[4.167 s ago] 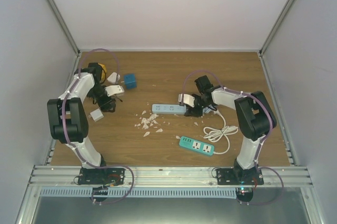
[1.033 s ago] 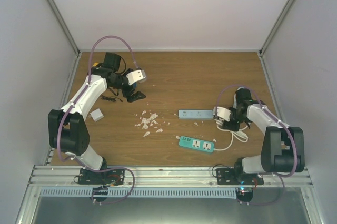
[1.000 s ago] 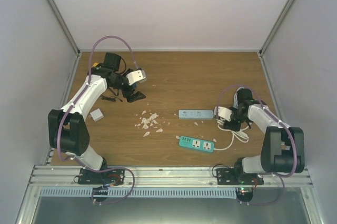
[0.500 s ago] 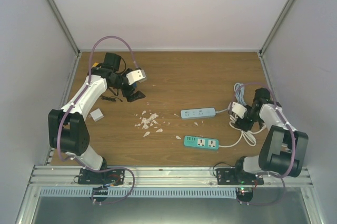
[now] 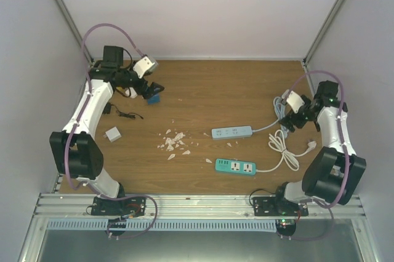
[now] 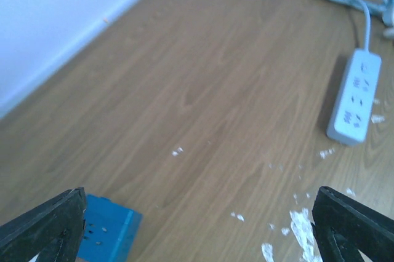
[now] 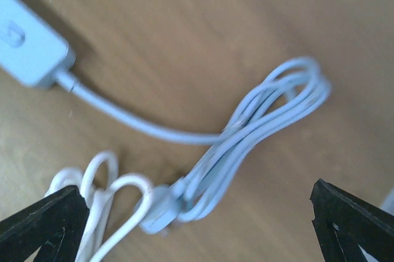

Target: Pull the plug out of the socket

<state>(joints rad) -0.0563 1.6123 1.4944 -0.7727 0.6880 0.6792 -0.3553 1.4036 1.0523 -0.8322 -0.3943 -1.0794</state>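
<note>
The light blue socket strip [image 5: 231, 132] lies mid-table with nothing plugged into it. Its own cable runs right to a coiled bundle [image 5: 280, 109]. A white plug [image 5: 311, 145] lies loose on the wood at the right, on the end of the white cord [image 5: 283, 151] from the green strip [image 5: 236, 166]. My right gripper [image 5: 290, 118] hangs open above the coil. In the right wrist view the gripper [image 7: 197, 219] holds nothing; the coil [image 7: 258, 127] and a pale blue plug [image 7: 161, 213] lie below it. My left gripper [image 5: 150, 87] is open at the far left.
A blue cube [image 5: 152, 95] sits under the left gripper, and shows as a blue block [image 6: 104, 234] in the left wrist view. White crumbs [image 5: 173, 142] litter the middle. A small white block [image 5: 112, 134] and a black wire [image 5: 126, 114] lie at the left.
The right gripper opened and lifted back toward the right wall, leaving the white plug and cords on the table. The left arm swung to the far left corner over the blue cube.
</note>
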